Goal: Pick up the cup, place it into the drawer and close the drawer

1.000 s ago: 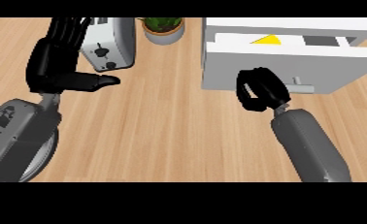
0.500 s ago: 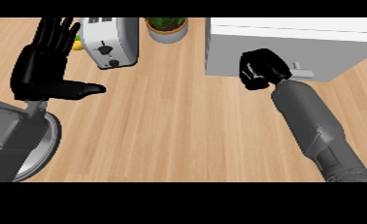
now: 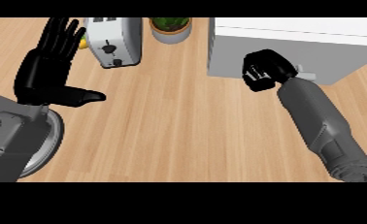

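Your left hand [image 3: 44, 72] sits at 9 o'clock, fingers straight and spread, pointing toward 12, thumb sticking out toward 3. It holds nothing and rests over the wooden counter [image 3: 172, 121]. A small yellow bit [image 3: 84, 43] peeks out just behind its fingertips, between hand and toaster; can't tell what it is.

Toaster [image 3: 114, 41] at 11 o'clock, silver, upright, dial facing you, just beside the left fingertips, not touching them as far as you can see.

Potted plant [image 3: 170, 27] at 12 o'clock, green top in a grey pot, near the toaster's right side and just left of the cabinet.

White drawer unit [image 3: 287, 43] at 1 to 2 o'clock. Its front face looks flush, drawer closed, with a small handle [image 3: 305, 72] showing at the lower front, partly hidden by your hand.

Your right hand [image 3: 264, 70] at 3 o'clock, fingers curled in, pressed up against the drawer front right by the handle. You can't tell whether the fingers wrap the handle or are just balled against the face. Grey forearm runs down toward 5 o'clock.

The cup doesn't show anywhere; with the drawer shut, you can't see where it is.
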